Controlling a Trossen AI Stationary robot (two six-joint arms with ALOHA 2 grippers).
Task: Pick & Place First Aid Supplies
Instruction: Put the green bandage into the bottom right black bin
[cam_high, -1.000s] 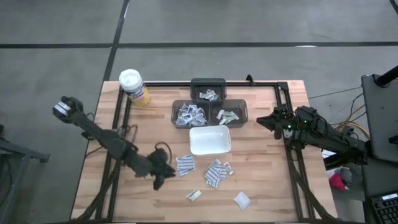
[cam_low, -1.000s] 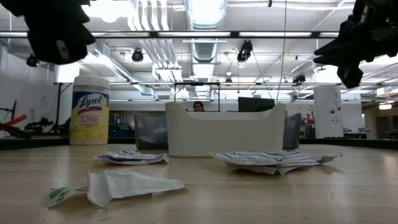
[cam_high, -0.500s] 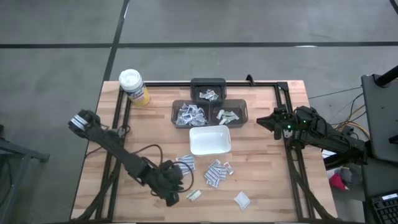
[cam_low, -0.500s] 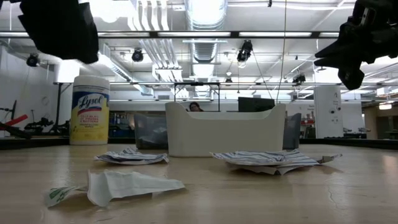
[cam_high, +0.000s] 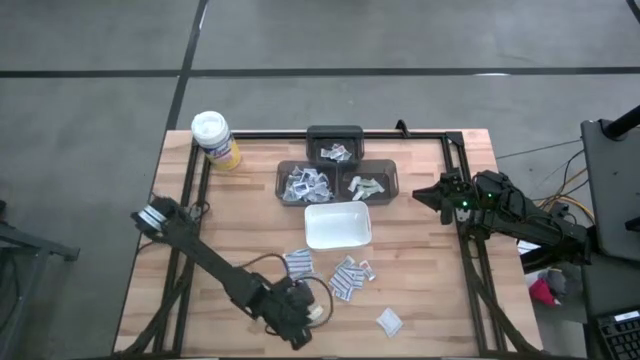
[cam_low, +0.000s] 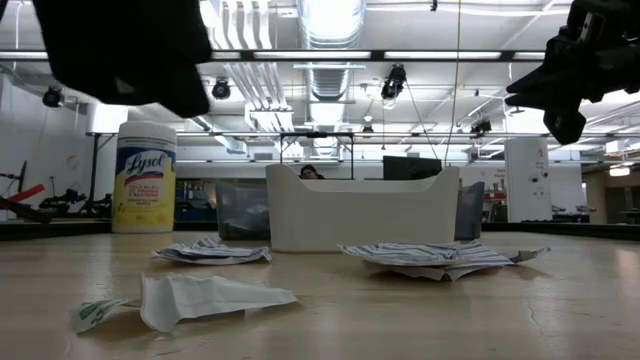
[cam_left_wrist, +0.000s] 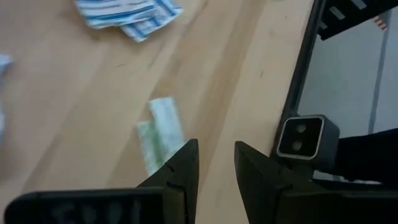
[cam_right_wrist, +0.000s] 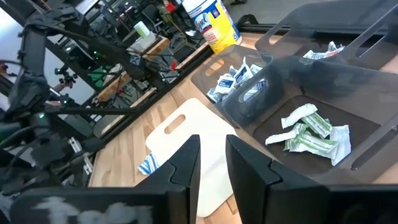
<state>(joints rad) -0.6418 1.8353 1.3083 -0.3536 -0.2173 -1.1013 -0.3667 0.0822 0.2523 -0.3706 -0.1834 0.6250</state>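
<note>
Left gripper hovers low over the near-middle of the light wooden table, its 2 dark fingers parted by a narrow gap with nothing between them. Just beside it lies a small flat green-and-white sealed packet; in the left wrist view the packet sits a little ahead of the fingertips and off to one side, its long axis running roughly along the line the fingers point, so a short forward and sideways shift should bring the jaws over it. That is my reading of the next step: a pick of this packet by the left arm, which is far the nearer one.

Further along the table, loose white-and-blue striped packets lie in 2 small heaps in front of the white rectangular plastic tray, and 1 lone white packet rests near the front edge. Behind the tray, 3 dark bins already hold sorted packets.

Right gripper waits at the table's right edge, well apart from the loose packets, fingers slightly parted and empty.
</note>
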